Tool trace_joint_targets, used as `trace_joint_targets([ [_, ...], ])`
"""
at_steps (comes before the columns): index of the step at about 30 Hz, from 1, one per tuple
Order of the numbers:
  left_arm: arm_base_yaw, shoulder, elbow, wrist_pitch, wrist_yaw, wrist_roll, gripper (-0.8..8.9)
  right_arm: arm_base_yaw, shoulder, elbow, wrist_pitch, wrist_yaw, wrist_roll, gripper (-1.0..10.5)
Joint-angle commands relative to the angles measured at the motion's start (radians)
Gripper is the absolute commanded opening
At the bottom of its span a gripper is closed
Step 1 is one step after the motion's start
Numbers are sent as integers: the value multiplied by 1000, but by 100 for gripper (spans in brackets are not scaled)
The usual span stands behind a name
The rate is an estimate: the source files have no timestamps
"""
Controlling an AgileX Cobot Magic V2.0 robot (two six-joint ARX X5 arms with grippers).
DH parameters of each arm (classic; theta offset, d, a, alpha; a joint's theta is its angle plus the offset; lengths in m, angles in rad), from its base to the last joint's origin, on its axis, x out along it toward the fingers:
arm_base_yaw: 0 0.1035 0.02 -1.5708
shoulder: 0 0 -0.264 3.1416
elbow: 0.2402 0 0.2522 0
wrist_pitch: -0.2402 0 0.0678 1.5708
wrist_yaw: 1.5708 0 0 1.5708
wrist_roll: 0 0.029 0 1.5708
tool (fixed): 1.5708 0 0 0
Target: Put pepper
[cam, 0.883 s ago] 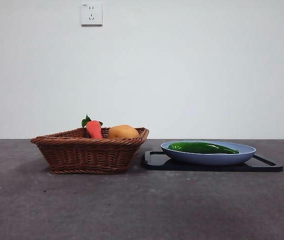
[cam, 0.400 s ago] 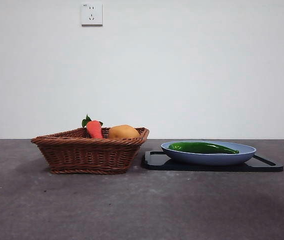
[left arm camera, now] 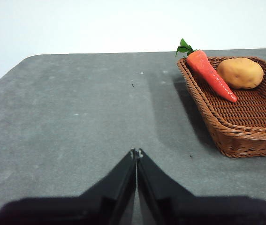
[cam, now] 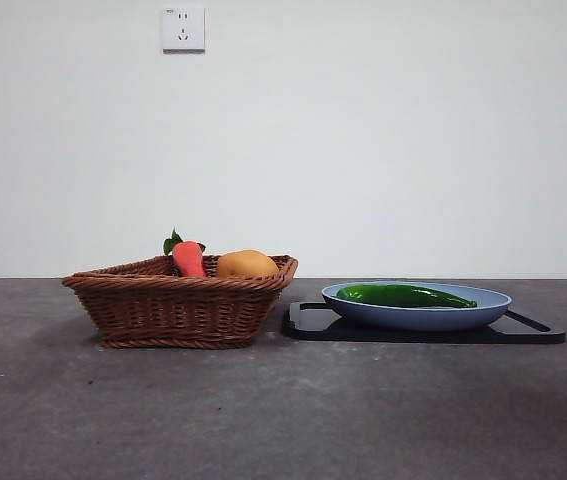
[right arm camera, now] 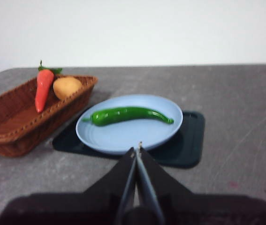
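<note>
The dark-green pepper lies on a light-blue plate that rests on a black tray; it also shows in the right wrist view. A brown wicker basket stands left of the tray. My right gripper is shut and empty, held back from the plate on its near side. My left gripper is shut and empty over bare table, to the left of the basket. Neither gripper shows in the front view.
The basket holds a red-orange carrot-like piece with green leaves and a round orange-yellow fruit. The grey table ends at a white wall with a socket.
</note>
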Motion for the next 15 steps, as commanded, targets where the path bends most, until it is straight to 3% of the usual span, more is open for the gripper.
trace_joint_targets([
  [1, 4, -3, -11, 10, -1, -6, 8, 2, -12, -12, 4, 3, 19, 11],
  [15, 4, -3, -11, 9, 0, -6, 8, 2, -11, -24, -58, 2, 71, 11],
])
